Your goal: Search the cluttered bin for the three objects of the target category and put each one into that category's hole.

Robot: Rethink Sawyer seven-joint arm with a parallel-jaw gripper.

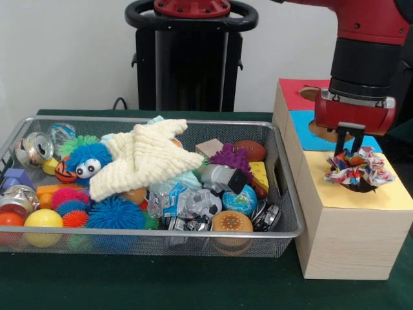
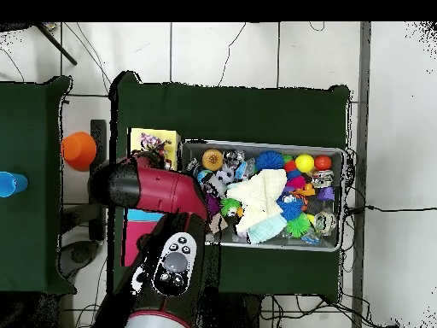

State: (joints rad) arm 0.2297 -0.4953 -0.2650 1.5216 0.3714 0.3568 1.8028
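Reaching straight down over the wooden box [image 1: 342,232], the pincer [image 1: 349,154] grips a multicoloured crumpled ball [image 1: 359,169] above the yellow panel [image 1: 361,194].

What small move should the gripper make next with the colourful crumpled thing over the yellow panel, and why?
Probably open and release. The gripper holds the crumpled multicoloured bundle right at the hole in the yellow panel of the wooden box, so letting go should drop it in.
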